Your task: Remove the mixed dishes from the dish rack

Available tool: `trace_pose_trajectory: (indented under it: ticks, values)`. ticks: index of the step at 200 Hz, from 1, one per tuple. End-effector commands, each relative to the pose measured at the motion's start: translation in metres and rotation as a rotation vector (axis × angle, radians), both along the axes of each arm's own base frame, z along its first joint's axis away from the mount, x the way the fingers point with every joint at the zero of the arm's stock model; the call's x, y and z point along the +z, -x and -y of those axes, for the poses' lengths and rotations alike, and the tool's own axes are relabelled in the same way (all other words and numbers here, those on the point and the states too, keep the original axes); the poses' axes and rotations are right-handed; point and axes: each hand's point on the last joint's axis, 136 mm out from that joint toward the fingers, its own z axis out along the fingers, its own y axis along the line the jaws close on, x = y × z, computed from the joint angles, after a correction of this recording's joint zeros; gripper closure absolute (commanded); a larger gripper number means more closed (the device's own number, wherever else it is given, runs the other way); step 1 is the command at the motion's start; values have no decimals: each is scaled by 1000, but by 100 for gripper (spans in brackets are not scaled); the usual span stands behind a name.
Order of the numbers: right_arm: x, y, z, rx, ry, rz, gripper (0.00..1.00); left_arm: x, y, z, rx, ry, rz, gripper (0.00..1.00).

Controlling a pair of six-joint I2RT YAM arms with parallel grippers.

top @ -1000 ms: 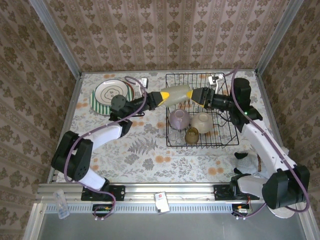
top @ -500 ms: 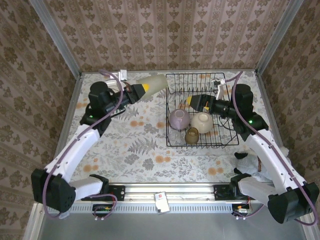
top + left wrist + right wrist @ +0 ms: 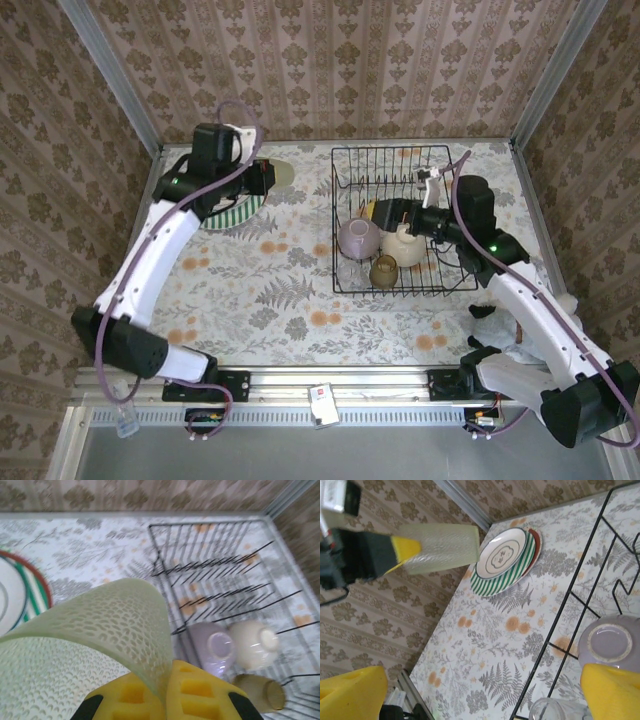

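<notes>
My left gripper point(image 3: 167, 672) is shut on the rim of a pale-green textured cup point(image 3: 85, 645). It holds the cup point(image 3: 282, 172) in the air at the back left, beside the green-white striped plate point(image 3: 225, 212), which lies on another plate on the table. The black wire dish rack point(image 3: 400, 160) holds a lavender bowl point(image 3: 358, 238), a cream cup point(image 3: 407, 245) and an amber cup point(image 3: 384, 270), all upside down or tipped. My right gripper point(image 3: 375, 212) hangs open and empty over the rack, just behind the bowl point(image 3: 612, 640). Its wrist view shows the held cup point(image 3: 442, 547) and the striped plate point(image 3: 505, 560).
A clear glass point(image 3: 555, 712) stands at the rack's front left corner. A white plush toy lies near the right arm's base. Patterned walls close in the table on three sides. A small bottle point(image 3: 122, 410) sits past the front left edge.
The left arm has carried the pale-green cup from over the rack leftward to the plates. The right gripper, still open, has barely moved over the rack.
</notes>
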Motion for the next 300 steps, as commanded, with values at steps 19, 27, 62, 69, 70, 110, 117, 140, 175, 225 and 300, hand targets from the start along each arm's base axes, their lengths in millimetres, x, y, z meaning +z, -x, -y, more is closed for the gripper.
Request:
trace_pose_trajectory:
  ticks: [19, 27, 62, 69, 70, 110, 117, 140, 175, 225, 300]
  values:
    - [-25, 13, 8, -30, 88, -8, 0, -35, -19, -14, 6, -255, -106, 100]
    - [-29, 15, 9, -33, 99, -19, 0, -40, -25, -12, 4, -277, -116, 100]
    - [-51, 22, 5, -22, 95, -92, 0, -66, -50, -4, -9, -364, -172, 100]
    - [-55, 24, 3, -16, 94, -98, 0, -70, -56, -3, -12, -383, -180, 100]
    - [-55, 24, 3, -16, 93, -100, 0, -72, -57, -3, -12, -386, -184, 100]
    - [-61, 33, -2, -4, 90, -114, 0, -104, -84, -3, -22, -501, -250, 100]
    - [-61, 34, -2, -2, 96, -115, 0, -108, -89, -2, -24, -513, -255, 100]
    - [-62, 36, 0, -10, 108, -120, 0, -122, -103, 2, -38, -537, -276, 100]
    - [-63, 42, 3, -25, 124, -127, 0, -145, -118, 6, -48, -572, -302, 100]
    - [-65, 51, 8, -34, 135, -145, 0, -165, -126, 9, -63, -589, -317, 100]
    - [-64, 50, 4, -32, 121, -157, 0, -179, -131, 18, -77, -563, -327, 100]
